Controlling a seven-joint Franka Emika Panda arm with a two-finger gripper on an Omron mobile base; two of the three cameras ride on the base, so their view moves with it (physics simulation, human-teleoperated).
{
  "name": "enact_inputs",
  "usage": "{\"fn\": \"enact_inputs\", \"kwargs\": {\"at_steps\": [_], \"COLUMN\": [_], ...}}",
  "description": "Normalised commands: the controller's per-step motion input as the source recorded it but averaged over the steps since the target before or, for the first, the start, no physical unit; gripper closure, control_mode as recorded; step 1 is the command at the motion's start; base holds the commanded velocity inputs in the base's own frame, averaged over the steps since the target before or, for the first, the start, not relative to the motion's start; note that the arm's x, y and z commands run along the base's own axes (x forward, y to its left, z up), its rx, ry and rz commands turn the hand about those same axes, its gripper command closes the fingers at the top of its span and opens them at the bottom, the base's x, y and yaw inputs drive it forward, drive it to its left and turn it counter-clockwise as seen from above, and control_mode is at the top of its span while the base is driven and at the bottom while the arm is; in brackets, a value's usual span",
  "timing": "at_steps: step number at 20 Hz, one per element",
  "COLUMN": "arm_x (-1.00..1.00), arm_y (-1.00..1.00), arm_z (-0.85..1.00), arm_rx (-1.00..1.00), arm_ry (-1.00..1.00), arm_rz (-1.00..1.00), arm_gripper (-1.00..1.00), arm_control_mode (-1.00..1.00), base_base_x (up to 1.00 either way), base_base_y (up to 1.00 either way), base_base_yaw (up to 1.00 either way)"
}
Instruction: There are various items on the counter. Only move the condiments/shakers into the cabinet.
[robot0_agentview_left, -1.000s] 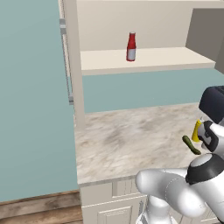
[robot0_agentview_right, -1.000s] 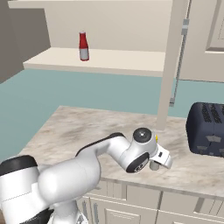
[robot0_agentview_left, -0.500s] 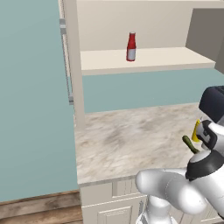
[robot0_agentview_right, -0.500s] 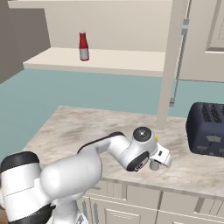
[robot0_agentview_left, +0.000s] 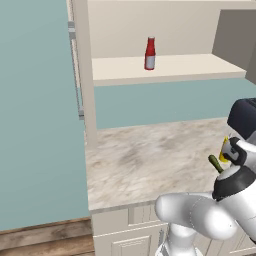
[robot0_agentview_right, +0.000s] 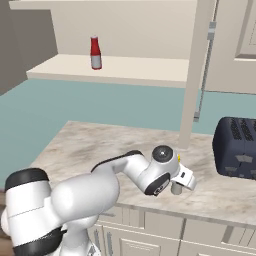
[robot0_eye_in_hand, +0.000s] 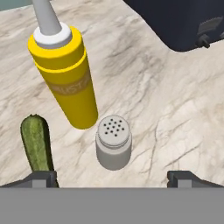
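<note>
In the hand view my gripper (robot0_eye_in_hand: 113, 178) is open, its tips wide apart, hovering above the grey shaker (robot0_eye_in_hand: 113, 142), which stands upright between them on the marbled counter (robot0_eye_in_hand: 175, 113). The yellow squeeze bottle (robot0_eye_in_hand: 65, 74) stands just beyond the shaker, and the dark green vegetable (robot0_eye_in_hand: 36, 146) lies beside my left fingertip. The red bottle (robot0_agentview_left: 149, 53) stands on the cabinet's cream shelf (robot0_agentview_left: 195, 67). From the right base view the hand sits directly over the shaker (robot0_agentview_right: 176, 189) near the counter's front edge.
A dark toaster (robot0_agentview_right: 238, 147) stands on the counter right of the hand, close to the shaker. The cabinet's tall side post (robot0_agentview_right: 194, 75) rises behind. The counter's left half (robot0_agentview_left: 135, 160) lies bare, and the greyish-brown door (robot0_agentview_left: 234, 37) is swung open.
The wrist has shifted only slightly above the shaker. The bottles, shaker and vegetable stand where they were.
</note>
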Motion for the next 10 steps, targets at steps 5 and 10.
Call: {"fn": "enact_inputs", "kwargs": {"at_steps": [5, 10], "arm_x": [0.13, 0.08], "arm_y": [0.00, 0.00], "arm_z": [-0.04, -0.04], "arm_rx": [0.00, 0.00], "arm_ry": [-0.02, -0.01], "arm_rz": [0.00, 0.00], "arm_gripper": [-1.00, -1.00], "arm_control_mode": [-1.00, -1.00], "base_base_x": [0.00, 0.00], "base_base_y": [0.00, 0.00], "base_base_yaw": [0.00, 0.00]}}
